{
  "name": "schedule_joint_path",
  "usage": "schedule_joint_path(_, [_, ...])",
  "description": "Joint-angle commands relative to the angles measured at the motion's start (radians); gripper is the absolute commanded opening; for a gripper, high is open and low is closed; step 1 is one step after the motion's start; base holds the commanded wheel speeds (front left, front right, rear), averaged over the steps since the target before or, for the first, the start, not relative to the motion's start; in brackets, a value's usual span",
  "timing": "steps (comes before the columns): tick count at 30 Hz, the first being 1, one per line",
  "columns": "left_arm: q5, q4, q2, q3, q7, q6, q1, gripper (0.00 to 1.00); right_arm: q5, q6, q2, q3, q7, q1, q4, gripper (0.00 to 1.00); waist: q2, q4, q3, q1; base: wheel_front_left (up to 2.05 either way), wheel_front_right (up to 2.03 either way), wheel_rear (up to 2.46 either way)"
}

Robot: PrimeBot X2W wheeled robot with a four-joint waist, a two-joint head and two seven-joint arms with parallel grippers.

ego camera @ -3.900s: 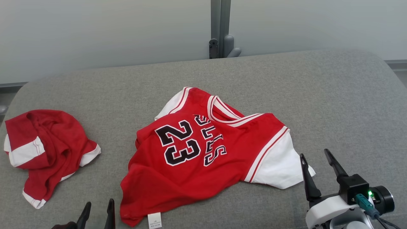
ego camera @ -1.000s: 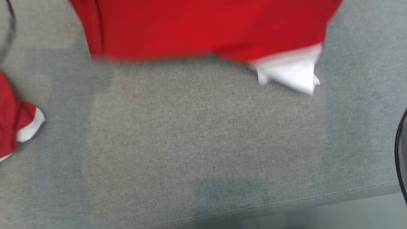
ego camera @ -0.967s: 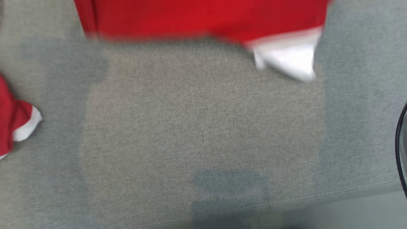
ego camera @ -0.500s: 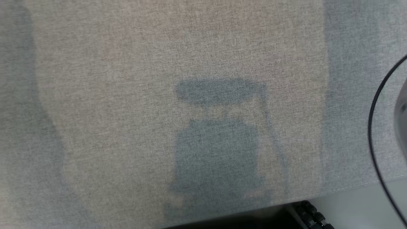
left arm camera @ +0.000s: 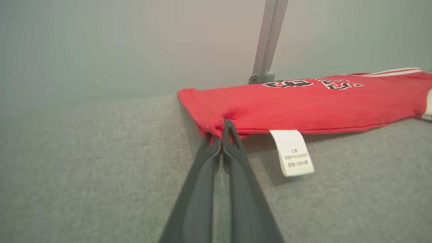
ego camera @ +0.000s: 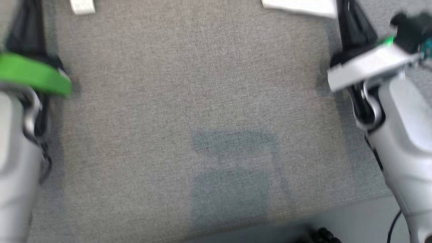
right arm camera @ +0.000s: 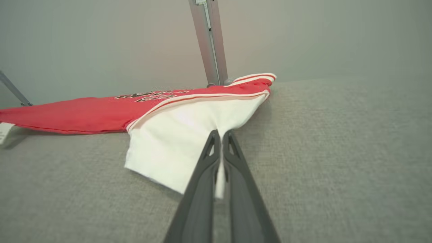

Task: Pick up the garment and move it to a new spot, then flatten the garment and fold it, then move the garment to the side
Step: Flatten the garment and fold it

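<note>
The garment (left arm camera: 314, 101) is a red jersey with black lettering and white sleeves, lying spread on the grey cushion. My left gripper (left arm camera: 221, 130) is shut on its red hem corner, just left of the white care tag (left arm camera: 293, 153). My right gripper (right arm camera: 221, 135) is shut on the white sleeve (right arm camera: 175, 135), with cloth pinched between the fingers. In the blurred head view the tag (ego camera: 82, 6) and the sleeve's edge (ego camera: 300, 6) sit at the top, with my left arm (ego camera: 17, 141) and right arm (ego camera: 401, 118) at the sides.
The grey cushion (ego camera: 202, 84) stretches between my arms, and its front edge (ego camera: 337, 202) runs along the bottom of the head view. A grey metal post (left arm camera: 268, 40) stands against the pale wall behind the garment. A dark cable (ego camera: 324, 234) lies below the cushion's edge.
Both arms and the garment's lower edge have come into the head camera's picture. Both grippers, open beside the jersey several seconds ago, are now shut on it.
</note>
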Motion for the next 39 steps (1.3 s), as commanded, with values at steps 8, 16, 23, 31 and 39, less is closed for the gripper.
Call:
schedule_joint_path(8, [-0.01,-0.187,-0.041,-0.015,-0.003,0.058,0.472,0.0,0.055,-0.002,-0.095,-0.033,-0.005,0.323,-0.042,0.0,0.0105,0.022,-0.303,0.0,0.0,0.0,0.0])
schedule_joint_path(16, [-0.044,-0.451,-0.079,-0.034,0.018,0.205,0.883,0.0,0.107,-0.002,-0.151,-0.117,0.004,0.641,-0.112,0.0,0.0105,0.037,-0.407,0.0,0.0,0.0,0.0])
schedule_joint_path(23, [-0.092,-0.639,-0.098,-0.045,0.09,0.28,1.048,0.0,0.142,-0.002,-0.11,-0.214,0.04,0.871,-0.265,0.0,0.0105,0.033,-0.387,0.0,0.0,0.0,0.0])
schedule_joint_path(31, [-0.13,-0.714,-0.077,-0.051,0.232,0.294,0.954,0.0,0.12,-0.002,-0.035,-0.22,0.135,0.715,-0.286,0.0,0.0105,0.002,-0.344,0.0,0.0,0.0,0.0])
schedule_joint_path(39, [-0.164,-0.697,-0.062,-0.032,0.39,0.317,0.763,0.0,0.102,-0.001,0.006,-0.189,0.217,0.435,-0.179,0.0,0.0105,0.014,-0.302,0.0,0.0,0.0,0.0])
